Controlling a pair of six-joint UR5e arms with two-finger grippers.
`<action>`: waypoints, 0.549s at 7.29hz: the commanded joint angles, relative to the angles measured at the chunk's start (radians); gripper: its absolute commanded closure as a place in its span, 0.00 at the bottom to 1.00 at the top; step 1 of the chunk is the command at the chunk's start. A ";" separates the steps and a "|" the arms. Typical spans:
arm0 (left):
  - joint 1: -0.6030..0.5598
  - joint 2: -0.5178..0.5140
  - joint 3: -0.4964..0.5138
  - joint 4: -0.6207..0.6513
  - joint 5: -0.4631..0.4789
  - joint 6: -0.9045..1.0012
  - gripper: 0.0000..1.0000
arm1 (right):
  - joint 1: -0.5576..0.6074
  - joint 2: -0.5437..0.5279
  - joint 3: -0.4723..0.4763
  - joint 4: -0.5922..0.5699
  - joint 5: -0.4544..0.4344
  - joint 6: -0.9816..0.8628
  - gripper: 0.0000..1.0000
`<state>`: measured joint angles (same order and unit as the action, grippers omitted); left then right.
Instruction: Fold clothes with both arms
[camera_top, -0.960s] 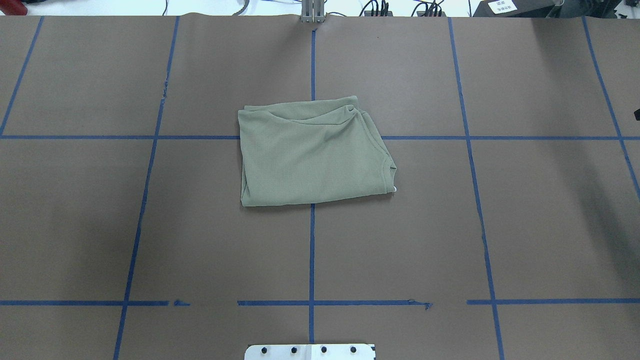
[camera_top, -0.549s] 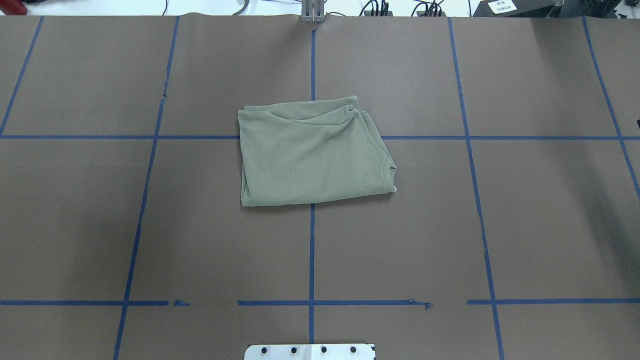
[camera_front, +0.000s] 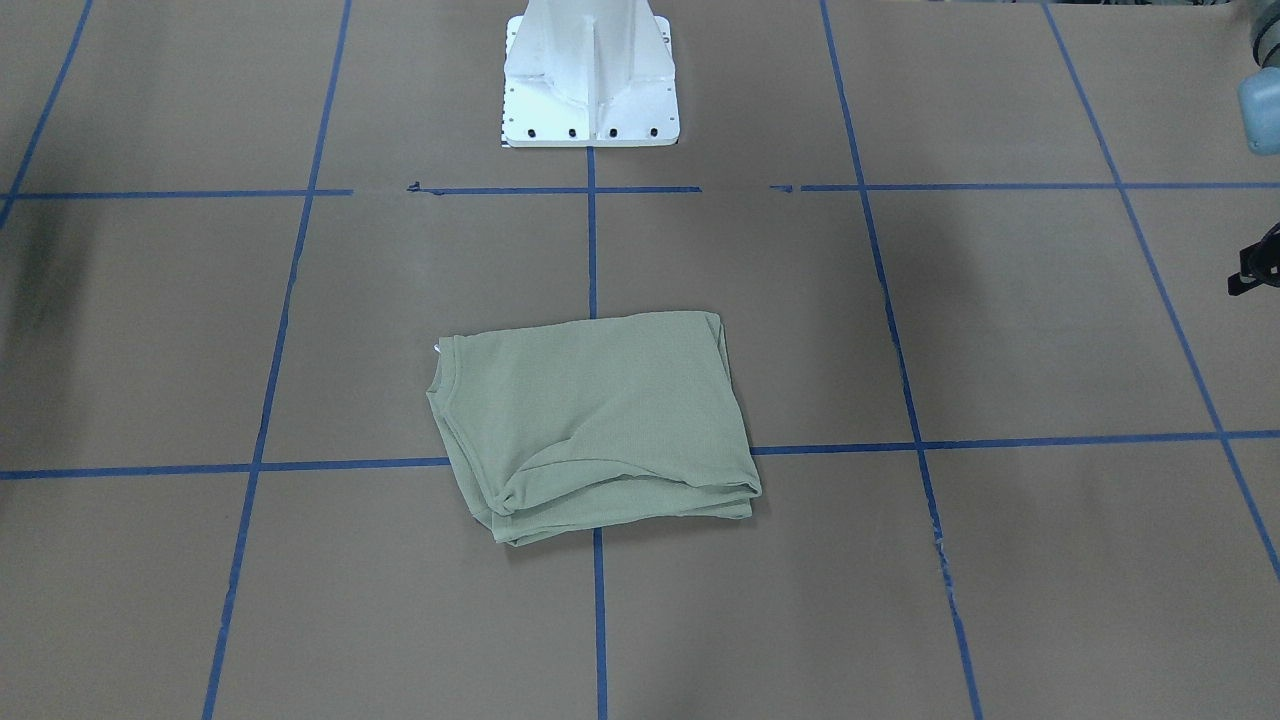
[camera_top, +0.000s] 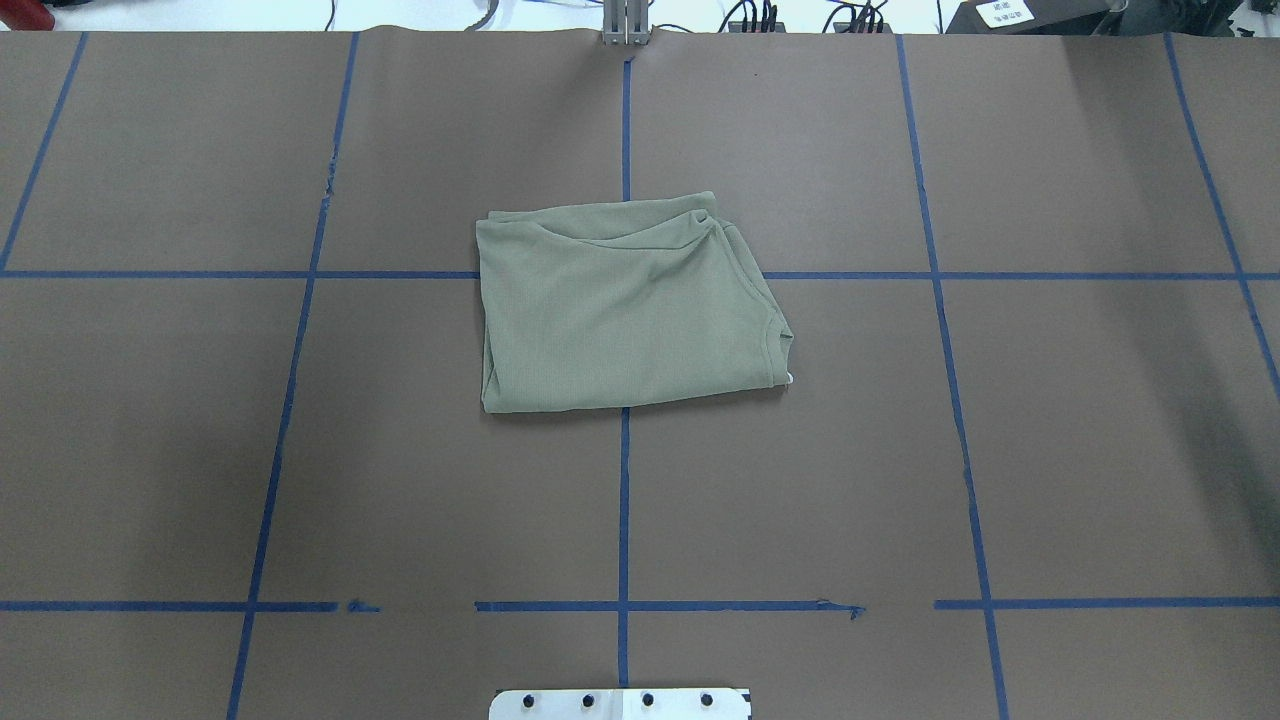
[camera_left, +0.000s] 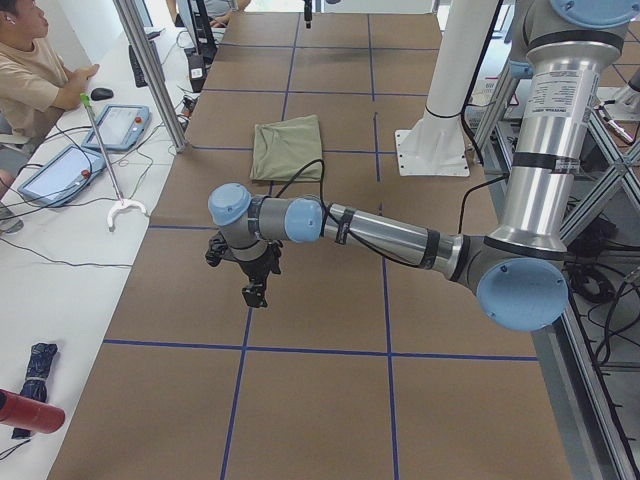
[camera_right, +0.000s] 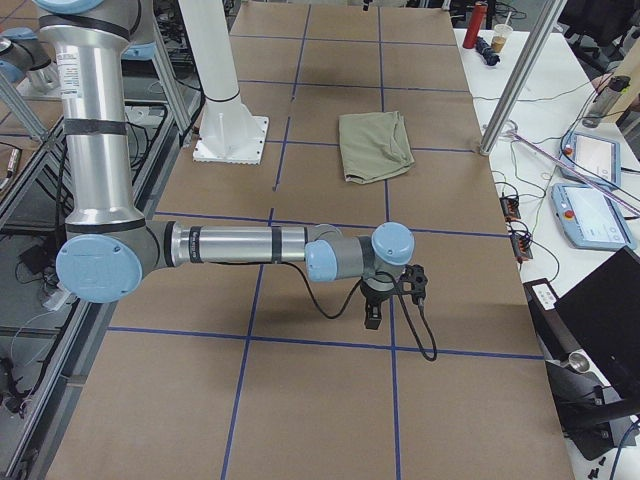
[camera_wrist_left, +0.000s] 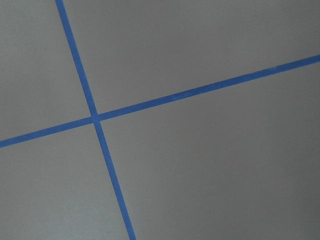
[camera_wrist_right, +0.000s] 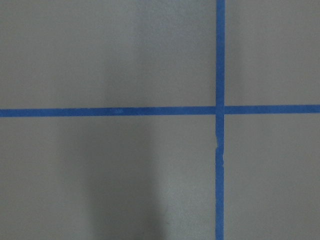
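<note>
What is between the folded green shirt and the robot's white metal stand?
Only brown paper table cover crossed by blue tape lines, between the folded sage-green knit shirt and white metal base pedestal; the front-facing view shows it.

Nothing reads clearly (the arm sticker (camera_left: 553, 95) is blurred).

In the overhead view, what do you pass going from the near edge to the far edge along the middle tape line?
White base plate → crossing of blue tape lines → folded sage-green shirt → metal bracket at the far edge.
</note>
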<state>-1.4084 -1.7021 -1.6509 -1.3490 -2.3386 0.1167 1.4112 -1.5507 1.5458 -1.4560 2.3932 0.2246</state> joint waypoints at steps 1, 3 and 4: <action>-0.040 0.001 0.072 -0.007 -0.004 0.000 0.00 | 0.000 -0.006 0.005 0.002 0.012 -0.001 0.00; -0.095 -0.021 0.155 -0.060 -0.007 0.011 0.00 | 0.000 0.003 0.002 0.003 -0.002 -0.002 0.00; -0.092 -0.022 0.177 -0.065 -0.007 0.011 0.00 | 0.000 0.000 0.002 0.012 0.004 0.001 0.00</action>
<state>-1.4936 -1.7200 -1.5072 -1.3986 -2.3450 0.1252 1.4112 -1.5514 1.5486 -1.4508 2.3964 0.2230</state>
